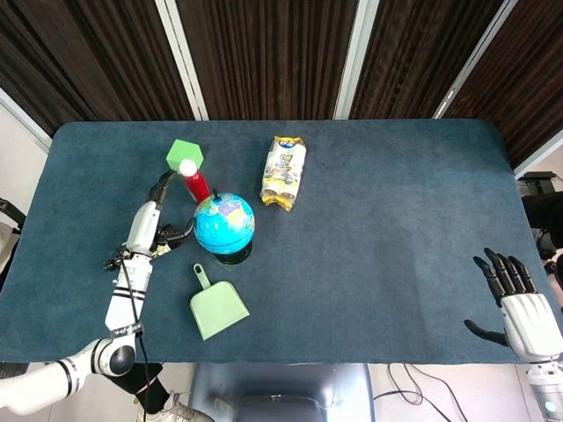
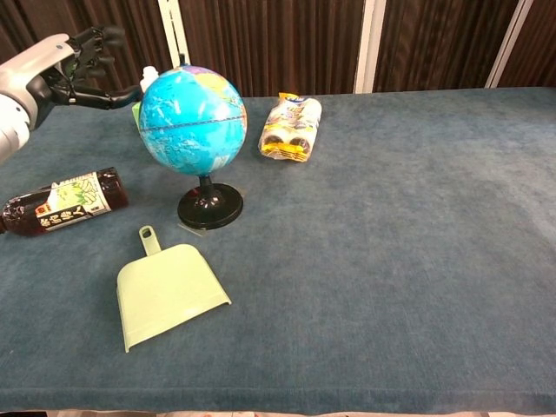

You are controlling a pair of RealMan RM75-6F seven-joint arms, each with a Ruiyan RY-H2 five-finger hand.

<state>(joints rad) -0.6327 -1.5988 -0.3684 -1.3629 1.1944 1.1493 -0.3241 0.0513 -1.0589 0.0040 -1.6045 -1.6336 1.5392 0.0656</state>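
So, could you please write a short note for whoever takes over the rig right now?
Left hand: fingers apart, holding nothing, raised at the upper left of the globe; whether it touches the globe cannot be told.
Right hand: open, holding nothing, off the table's front right corner.
Things: the globe stands upright on its base, with a red bottle and a green block behind it, the dustpan in front, a dark bottle lying to its left and a snack pack to its right.
Done: nothing lifted.
Left: every item lies ungripped.
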